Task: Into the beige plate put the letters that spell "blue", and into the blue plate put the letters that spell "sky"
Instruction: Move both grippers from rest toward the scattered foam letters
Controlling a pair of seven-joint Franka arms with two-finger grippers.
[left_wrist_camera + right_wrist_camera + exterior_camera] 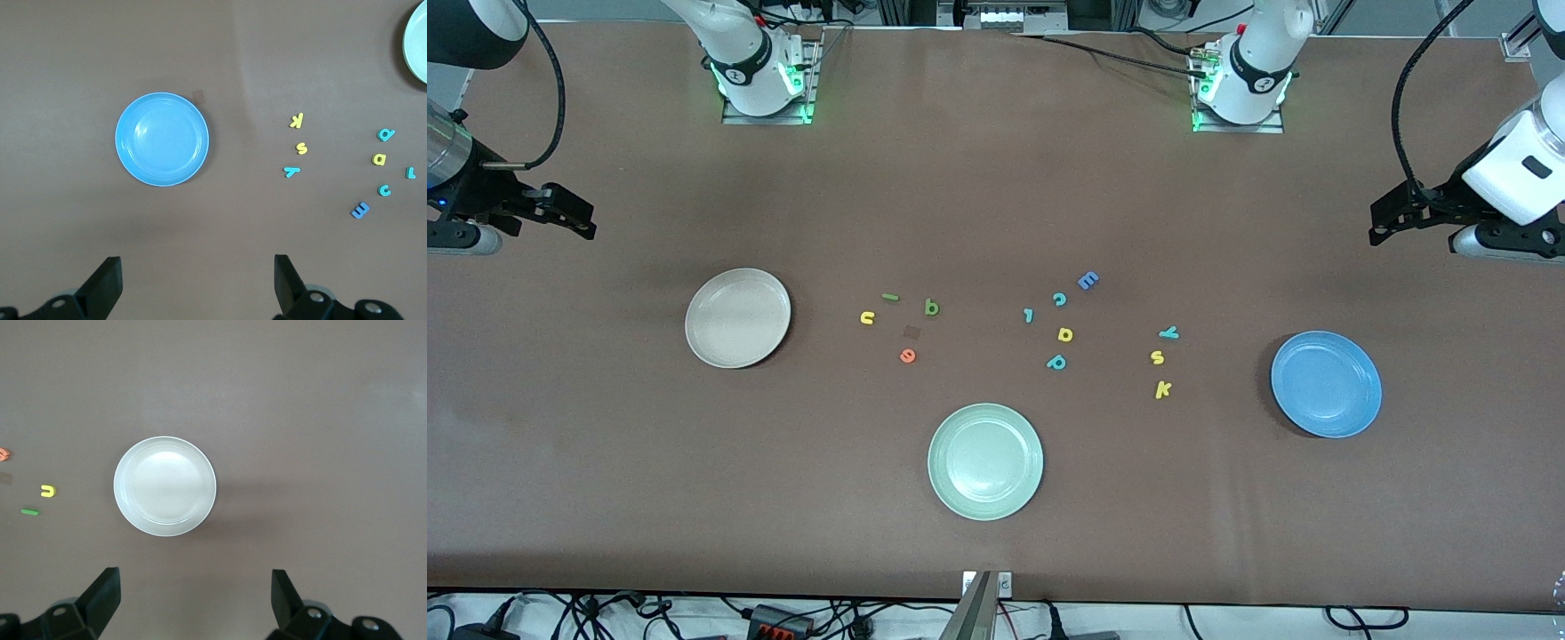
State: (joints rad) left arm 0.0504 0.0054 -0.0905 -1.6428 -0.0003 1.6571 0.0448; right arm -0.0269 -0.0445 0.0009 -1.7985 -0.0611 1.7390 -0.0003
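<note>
A brown, matte counter [996, 178] fills the scene. Nearest the front camera sits a round pale green plate [985, 460], smooth and shallow, with open room all around it. Farther back, a bright blue plate [1326, 383] lies toward the left arm's end and a beige plate [737, 317] toward the right arm's end; both are empty.

Between them lie small foam letters. Near the blue plate: yellow k [1162, 389], yellow s [1157, 357], teal y [1168, 332]. Near the beige plate: orange e [907, 356], yellow u [867, 317], dark green b [932, 308], thin green l [890, 297]. A loose cluster of other letters [1064, 334] sits mid-counter.

The left gripper [1392, 222] hangs over bare counter at its end, fingers wide apart, holding nothing. The right gripper [574, 220] does likewise at its end.
</note>
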